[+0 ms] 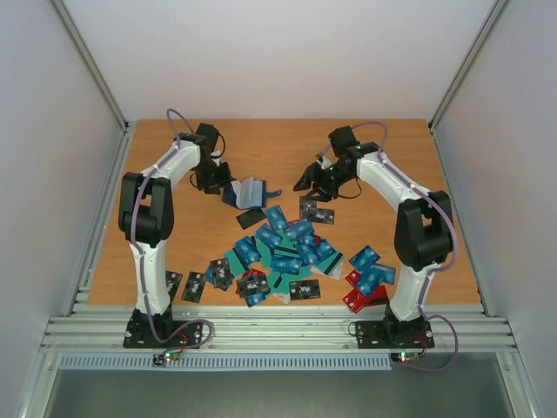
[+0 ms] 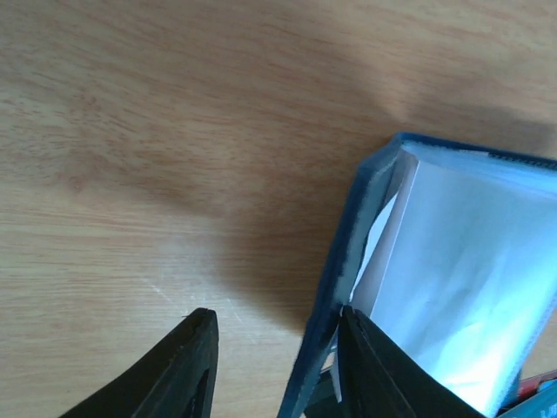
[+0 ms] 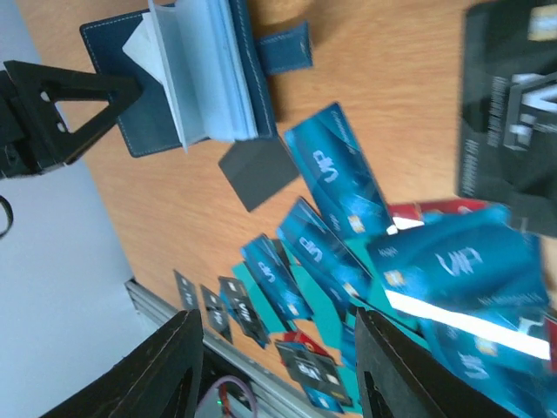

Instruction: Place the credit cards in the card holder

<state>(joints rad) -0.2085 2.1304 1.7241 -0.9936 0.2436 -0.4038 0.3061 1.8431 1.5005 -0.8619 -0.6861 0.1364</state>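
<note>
So the card holder (image 1: 248, 192) (image 2: 357, 235) (image 3: 139, 122), a navy-blue folding case with stitched edges and a stack of clear plastic sleeves inside, lies opened on the wooden table (image 1: 157, 252), far middle, between the two arms. Its little strap tab (image 3: 285, 48) sticks out toward the right side.

The left gripper (image 1: 218, 178) (image 2: 277, 318) has its black tapered fingers apart. One is on the inner side of the cover by the sleeves and the other is over bare wood, with the cover's edge between them, not clamped. The right gripper (image 1: 315, 178) (image 3: 277, 318) is spread too, nothing between its fingers, hanging just right of the holder above a matte black card (image 1: 318, 209).

The credit cards (image 1: 278, 252) (image 3: 331, 252) are thin glossy plastic rectangles, mostly blue and teal with white print, heaped overlapping in a loose pile nearer the arm bases. A few red ones (image 1: 361, 300) lie by the right arm's lower link. Some black ones (image 1: 191, 286) sit close to the table's near edge by the ribbed metal rail (image 1: 278, 329). One dark card (image 1: 251, 218) (image 3: 257, 170) lies just beside the holder's near corner.

Behind the holder the wood is bare up to the white back wall (image 1: 278, 61), and there's open wood left of the left arm as well.
</note>
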